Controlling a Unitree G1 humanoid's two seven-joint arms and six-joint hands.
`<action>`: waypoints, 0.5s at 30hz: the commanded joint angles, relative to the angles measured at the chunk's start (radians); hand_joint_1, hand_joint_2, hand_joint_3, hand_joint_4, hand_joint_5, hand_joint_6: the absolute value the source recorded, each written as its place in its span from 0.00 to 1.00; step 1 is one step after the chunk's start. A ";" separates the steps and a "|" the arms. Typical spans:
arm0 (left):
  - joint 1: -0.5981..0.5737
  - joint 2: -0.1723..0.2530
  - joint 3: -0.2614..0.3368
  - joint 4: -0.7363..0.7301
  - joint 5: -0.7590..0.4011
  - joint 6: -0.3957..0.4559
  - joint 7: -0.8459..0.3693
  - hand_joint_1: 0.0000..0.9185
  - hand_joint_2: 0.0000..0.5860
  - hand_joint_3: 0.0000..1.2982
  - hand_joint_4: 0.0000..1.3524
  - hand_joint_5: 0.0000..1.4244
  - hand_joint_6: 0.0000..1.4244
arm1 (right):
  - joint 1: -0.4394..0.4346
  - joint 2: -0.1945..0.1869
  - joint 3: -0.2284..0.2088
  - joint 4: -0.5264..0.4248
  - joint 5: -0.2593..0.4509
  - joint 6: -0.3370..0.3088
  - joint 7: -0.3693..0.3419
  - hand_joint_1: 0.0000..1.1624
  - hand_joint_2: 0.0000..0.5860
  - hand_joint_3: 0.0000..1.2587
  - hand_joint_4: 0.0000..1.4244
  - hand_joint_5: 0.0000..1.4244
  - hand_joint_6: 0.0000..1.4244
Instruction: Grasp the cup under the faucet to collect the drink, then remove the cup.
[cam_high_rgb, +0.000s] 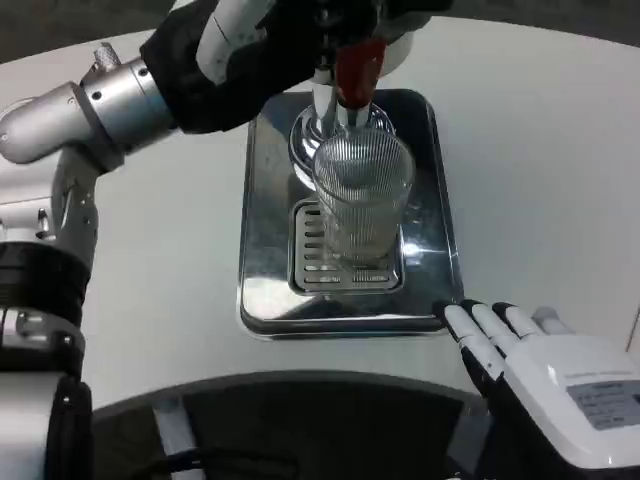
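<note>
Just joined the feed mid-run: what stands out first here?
A ribbed clear cup stands on the grille of a shiny steel drip tray at table centre, under a red-handled faucet. The left hand is up at the faucet; the right hand hovers by the tray's near right corner.

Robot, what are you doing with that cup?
A clear ribbed cup stands on the metal drip tray, right under the faucet. The robot's left arm reaches up to the red tap handle, though its left hand is hard to make out there. The right hand waits with its fingers apart at the tray's near corner, not touching the cup.
</note>
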 joint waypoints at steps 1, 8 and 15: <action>-0.054 -0.012 -0.017 0.030 0.029 -0.042 -0.032 0.00 0.08 0.00 0.00 0.04 0.01 | 0.011 0.004 -0.001 -0.009 -0.002 -0.011 -0.006 0.56 0.60 0.00 0.00 0.00 0.00; -0.086 -0.007 -0.034 0.068 0.063 -0.111 -0.061 0.00 0.08 0.01 0.00 0.05 0.02 | 0.001 0.007 -0.010 0.003 0.007 -0.006 -0.016 0.56 0.60 0.00 0.00 0.00 0.00; -0.087 0.009 -0.055 0.095 0.108 -0.185 -0.076 0.00 0.08 0.02 0.00 0.06 0.02 | -0.051 0.006 -0.046 0.039 0.036 0.012 -0.046 0.56 0.60 0.00 0.00 0.00 0.00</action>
